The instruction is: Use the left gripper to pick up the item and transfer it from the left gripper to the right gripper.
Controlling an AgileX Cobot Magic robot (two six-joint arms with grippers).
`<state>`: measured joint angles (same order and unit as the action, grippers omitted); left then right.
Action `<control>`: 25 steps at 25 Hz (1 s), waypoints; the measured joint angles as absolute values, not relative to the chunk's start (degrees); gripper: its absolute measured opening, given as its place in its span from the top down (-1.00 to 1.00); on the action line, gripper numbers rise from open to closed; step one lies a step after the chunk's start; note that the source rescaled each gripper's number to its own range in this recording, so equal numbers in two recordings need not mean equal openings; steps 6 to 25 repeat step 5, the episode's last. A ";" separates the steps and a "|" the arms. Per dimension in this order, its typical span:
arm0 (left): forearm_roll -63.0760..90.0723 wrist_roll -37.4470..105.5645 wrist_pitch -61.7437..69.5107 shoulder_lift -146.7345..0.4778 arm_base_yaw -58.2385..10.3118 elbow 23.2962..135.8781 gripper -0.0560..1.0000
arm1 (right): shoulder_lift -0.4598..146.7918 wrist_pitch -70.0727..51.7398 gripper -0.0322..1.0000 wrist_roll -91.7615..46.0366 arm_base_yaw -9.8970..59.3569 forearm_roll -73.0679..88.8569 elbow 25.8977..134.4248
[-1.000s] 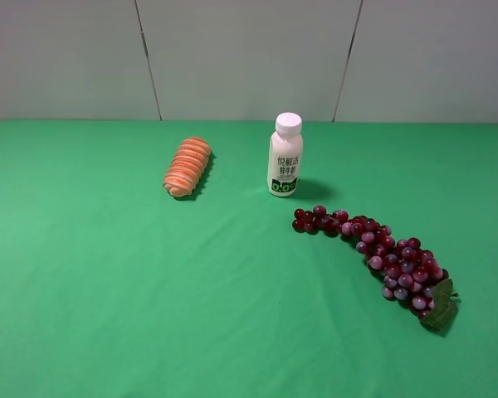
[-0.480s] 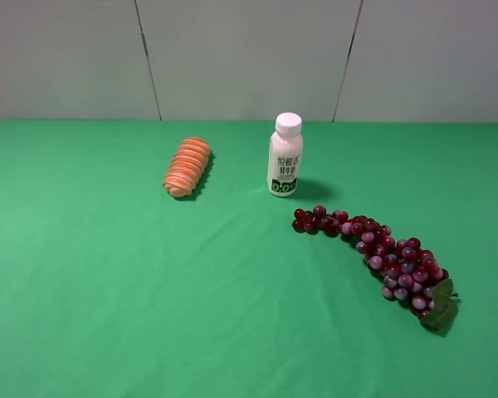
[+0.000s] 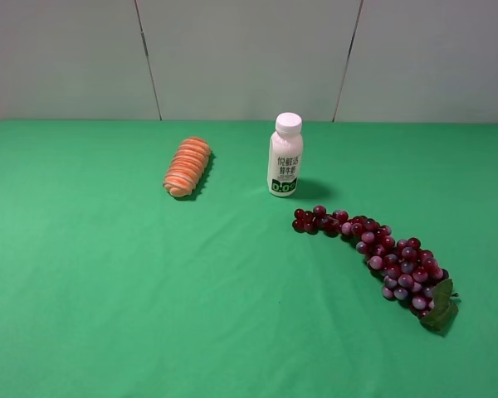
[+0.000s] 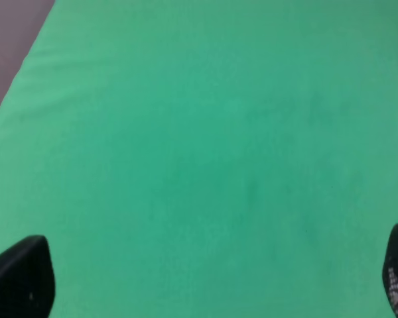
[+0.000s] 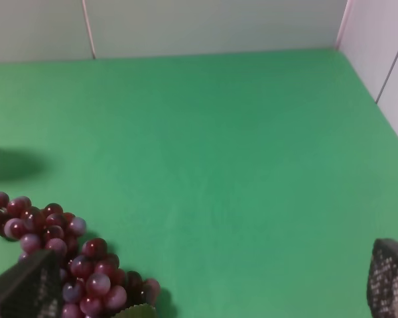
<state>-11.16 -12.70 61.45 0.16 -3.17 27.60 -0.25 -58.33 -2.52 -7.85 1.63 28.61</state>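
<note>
The long bunch of glossy dark red-purple plastic grapes (image 3: 375, 252) lies in a curve on the green cloth-covered table (image 3: 108, 282), on the right side of the high view, its round beads catching small highlights and its crinkled green leaf (image 3: 441, 308) at the near end. Its far tip ends near the upright white plastic bottle (image 3: 285, 155) with a screw cap and a printed green label, but does not touch it. Well apart on the left lies the ribbed, orange-striped bread roll (image 3: 187, 166).

The matte black left gripper (image 4: 205, 281) hangs over bare cloth, jaws spread wide with nothing between them. The right gripper (image 5: 215, 281), its textured black pads (image 5: 388, 278) set wide apart and empty, hovers with the grapes' leafy end (image 5: 66, 265) showing beside one pad. Pale panelled walls (image 3: 249, 58) back the table.
</note>
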 joint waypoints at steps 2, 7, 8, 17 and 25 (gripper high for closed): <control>-11.16 -12.70 61.45 0.16 -3.17 27.60 -1.00 | -0.25 -58.33 -1.00 -2.52 -7.85 1.63 28.61; -11.16 -12.70 61.45 0.16 -3.17 27.60 -1.00 | -0.25 -58.33 -1.00 -2.52 -7.85 1.63 28.61; -11.16 -12.70 61.45 0.16 -3.17 27.60 -1.00 | -0.25 -58.33 -1.00 -2.52 -7.85 1.63 28.61; -11.16 -12.70 61.45 0.16 -3.17 27.60 -1.00 | -0.25 -58.33 -1.00 -2.52 -7.85 1.63 28.61; -11.16 -12.70 61.45 0.16 -3.17 27.60 -1.00 | -0.25 -58.33 -1.00 -2.52 -7.85 1.63 28.61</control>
